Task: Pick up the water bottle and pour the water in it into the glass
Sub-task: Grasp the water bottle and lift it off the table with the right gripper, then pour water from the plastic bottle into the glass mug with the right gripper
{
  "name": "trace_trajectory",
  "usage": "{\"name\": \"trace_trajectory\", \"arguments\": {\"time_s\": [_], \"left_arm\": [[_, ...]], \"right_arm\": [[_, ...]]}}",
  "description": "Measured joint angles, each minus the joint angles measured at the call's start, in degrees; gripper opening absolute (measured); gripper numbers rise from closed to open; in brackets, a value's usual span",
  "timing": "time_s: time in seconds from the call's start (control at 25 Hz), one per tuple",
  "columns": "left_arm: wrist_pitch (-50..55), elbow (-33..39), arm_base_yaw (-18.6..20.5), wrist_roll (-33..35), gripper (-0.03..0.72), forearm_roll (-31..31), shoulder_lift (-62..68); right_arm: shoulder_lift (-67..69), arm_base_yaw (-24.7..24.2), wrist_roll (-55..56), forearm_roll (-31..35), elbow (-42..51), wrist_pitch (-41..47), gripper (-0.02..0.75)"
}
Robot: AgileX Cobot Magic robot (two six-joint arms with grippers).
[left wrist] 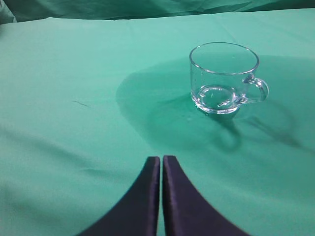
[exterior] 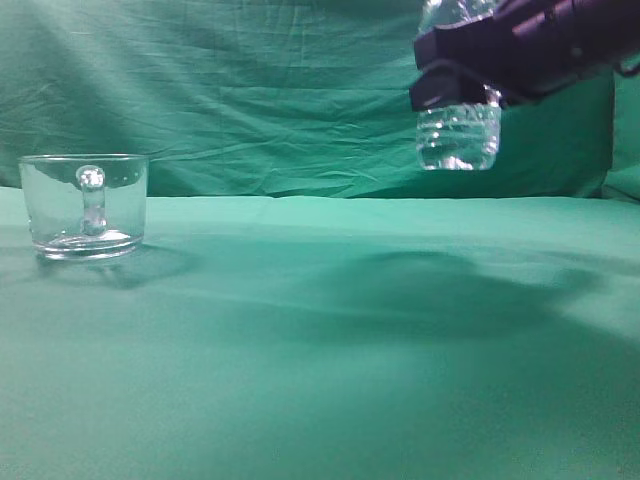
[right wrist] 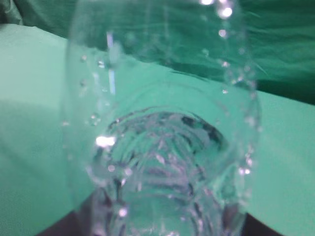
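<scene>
Right gripper (exterior: 470, 75) is clamped around the water bottle (exterior: 458, 135), carrying it in the air at about upright; ribbed base hangs below the gripper, neck runs out of the top of the exterior view. Bottle is high above the bench (exterior: 320, 380) and well to the right of the glass (exterior: 84, 205), not over it. Right wrist view is filled by the bottle body, the water (right wrist: 162, 172) sitting in the lower part with droplets on the walls above. Glass stands upright on the bench, handle toward the exterior camera, and looks empty, only glints at its base. Left gripper (left wrist: 161, 169) hangs above the bench short of the glass, fingers pressed together, holding nothing. My read: pickup done, pour not started. Left to do: carry the bottle across to above the glass, tilt, empty it. Can't tell from here whether the cap is off.
</scene>
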Motion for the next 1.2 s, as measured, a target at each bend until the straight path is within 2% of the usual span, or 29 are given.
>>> {"name": "trace_trajectory", "arguments": {"time_s": [0.28,0.44,0.68,0.92,1.2], "left_arm": [[0.0,0.0,0.0,0.0,0.000,0.0,0.0],[0.0,0.0,0.0,0.0,0.000,0.0,0.0],[0.0,0.0,0.0,0.0,0.000,0.0,0.0],[0.0,0.0,0.0,0.0,0.000,0.0,0.0],[0.0,0.0,0.0,0.0,0.000,0.0,0.0]], "right_arm": [[-3.8,7.8,0.0,-7.9,-18.4,32.0,0.293],[-1.0,12.1,0.0,-13.8,-28.3,43.0,0.293],[7.6,17.4,0.0,-22.7,-39.6,50.5,0.293],[17.3,19.7,0.0,-28.5,-48.7,53.9,0.293],[23.2,21.2,0.0,-38.6,-52.1,54.9,0.293]]}}
